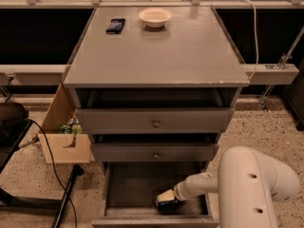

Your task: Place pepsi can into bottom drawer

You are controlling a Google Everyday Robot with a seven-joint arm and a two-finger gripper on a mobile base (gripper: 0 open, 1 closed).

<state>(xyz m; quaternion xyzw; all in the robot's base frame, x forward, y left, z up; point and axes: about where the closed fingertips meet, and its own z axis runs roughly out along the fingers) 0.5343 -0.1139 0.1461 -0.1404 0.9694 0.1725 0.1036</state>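
The grey cabinet [156,56] fills the middle of the view, its flat top seen from above and in front. At lower right the robot's white arm [249,184] takes up the corner: a thick rounded housing, with a slimmer forearm reaching left and down into the cabinet's lowest level.

The bottom drawer [137,186] is pulled out towards the camera, a plain grey box with most of its floor bare. Above it the top drawer [118,120] and the middle drawer [123,152] are part way out, each with a round knob at its centre. An open light wooden box [64,146] sits on the speckled floor just left of the cabinet.

At the back of the cabinet top stands a white bowl [155,16]. A flat dark object [116,25] lies to its left, apart from it.

The gripper [166,197] is low inside the bottom drawer, near the front wall and right of centre. It sits directly over the pepsi can [165,205] — whether it is clamped on the can or spread cannot be told.

The can is at the drawer floor under the gripper and largely covered. What shows is a low dark-blue strip, wider than tall, running roughly left to right — which way its ends point cannot be made out.
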